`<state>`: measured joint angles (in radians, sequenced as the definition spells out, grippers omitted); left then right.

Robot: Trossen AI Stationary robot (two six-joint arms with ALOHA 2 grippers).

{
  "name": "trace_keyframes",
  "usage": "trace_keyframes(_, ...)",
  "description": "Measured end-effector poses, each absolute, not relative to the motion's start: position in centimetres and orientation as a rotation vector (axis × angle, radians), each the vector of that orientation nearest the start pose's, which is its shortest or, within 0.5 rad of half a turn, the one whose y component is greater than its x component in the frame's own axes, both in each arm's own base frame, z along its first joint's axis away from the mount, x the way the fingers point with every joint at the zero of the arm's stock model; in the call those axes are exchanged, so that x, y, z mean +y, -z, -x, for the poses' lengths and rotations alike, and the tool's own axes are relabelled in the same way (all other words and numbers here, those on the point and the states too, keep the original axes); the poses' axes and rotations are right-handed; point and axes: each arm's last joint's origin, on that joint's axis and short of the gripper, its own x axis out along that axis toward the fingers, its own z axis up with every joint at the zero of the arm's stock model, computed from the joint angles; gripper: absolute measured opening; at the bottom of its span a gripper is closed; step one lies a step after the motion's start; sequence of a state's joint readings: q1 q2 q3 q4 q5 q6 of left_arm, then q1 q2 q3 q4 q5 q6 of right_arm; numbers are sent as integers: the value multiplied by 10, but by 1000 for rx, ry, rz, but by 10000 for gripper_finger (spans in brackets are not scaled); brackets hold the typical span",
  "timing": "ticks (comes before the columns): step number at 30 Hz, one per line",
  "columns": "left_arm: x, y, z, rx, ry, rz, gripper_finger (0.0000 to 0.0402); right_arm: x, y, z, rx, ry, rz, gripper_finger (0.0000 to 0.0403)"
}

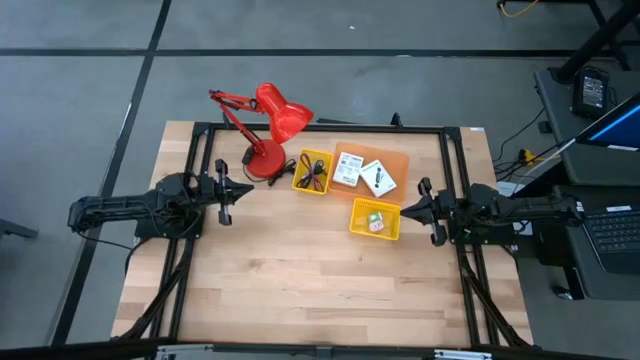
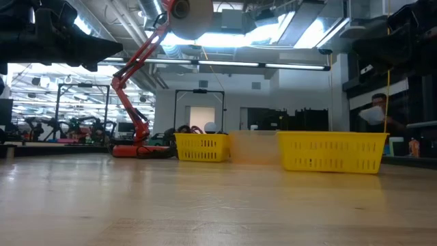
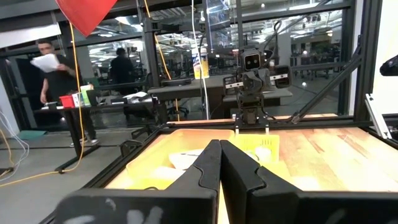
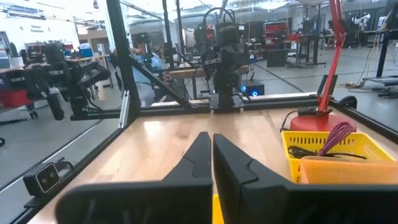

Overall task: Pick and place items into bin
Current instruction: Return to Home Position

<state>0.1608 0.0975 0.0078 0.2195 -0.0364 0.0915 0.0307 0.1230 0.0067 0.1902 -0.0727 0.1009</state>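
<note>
Fingers are pressed together on both the left gripper point(image 3: 219, 146) and right gripper point(image 4: 211, 140), parked at the counter's point(image 1: 300, 270) 9 and 3 o'clock edges: homing seems in hand. The black cable point(image 1: 312, 179) and maroon cord point(image 4: 339, 132) lie in the left yellow basket point(image 2: 201, 147); two white cards point(image 1: 348, 167) on the orange tray point(image 1: 402, 161), 12 o'clock, are already placed.

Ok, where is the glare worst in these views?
Low view: ceiling lights behind wash the red lamp's head pale. Left wrist view: the yellow basket beyond the left gripper glares bright. High view: even light, only faint shadows.
</note>
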Motion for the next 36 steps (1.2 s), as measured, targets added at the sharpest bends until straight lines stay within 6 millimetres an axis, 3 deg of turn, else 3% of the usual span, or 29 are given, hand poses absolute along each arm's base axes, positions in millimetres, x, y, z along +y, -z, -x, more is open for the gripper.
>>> trace_keyframes(17, 17, -180, -101, -121, -203, -99, 2, 6, -174, -104, -70, -109, -93, 0)
trace_keyframes(27, 17, -180, -101, -121, -203, -99, 2, 20, -171, -95, -69, -252, 57, 0)
trace_keyframes(36, 17, -180, -101, -121, -202, -99, 2, 21, -169, -95, -33, -273, -25, 0)
